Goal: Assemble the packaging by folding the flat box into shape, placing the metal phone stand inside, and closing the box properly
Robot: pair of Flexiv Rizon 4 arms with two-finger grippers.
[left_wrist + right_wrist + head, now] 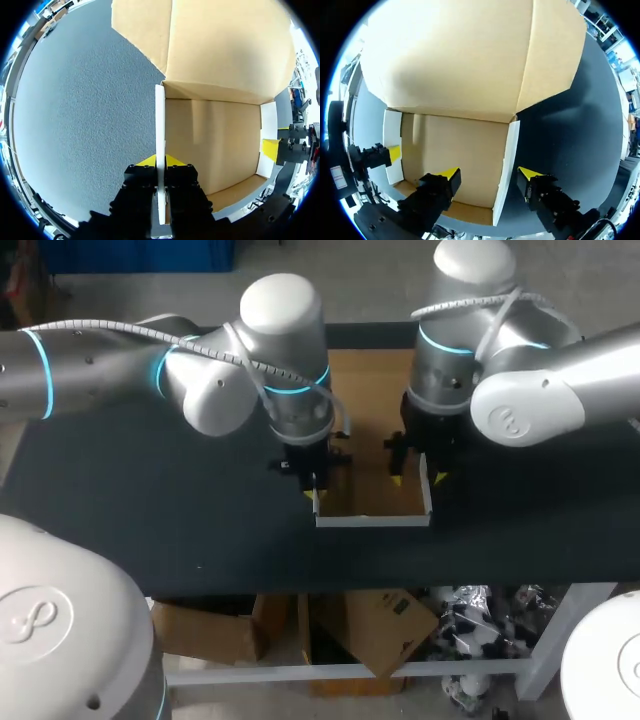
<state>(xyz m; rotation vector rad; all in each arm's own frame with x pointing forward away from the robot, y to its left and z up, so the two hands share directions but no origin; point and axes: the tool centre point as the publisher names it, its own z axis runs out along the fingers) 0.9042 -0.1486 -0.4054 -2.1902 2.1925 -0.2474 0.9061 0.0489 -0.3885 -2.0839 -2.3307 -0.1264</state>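
While the half-folded box point(365, 490) sat on the tabletop point(150, 510) between both arms, the left jaws pinched its left wall point(160, 115) and the right jaws stood open, straddling its right wall point(504, 165).

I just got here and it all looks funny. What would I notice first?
A brown cardboard box sits half folded in the middle of the dark table, with its big flap lying flat behind it. The left gripper pinches the box's left wall. The right gripper stands open, one yellow-tipped finger on each side of the right wall.
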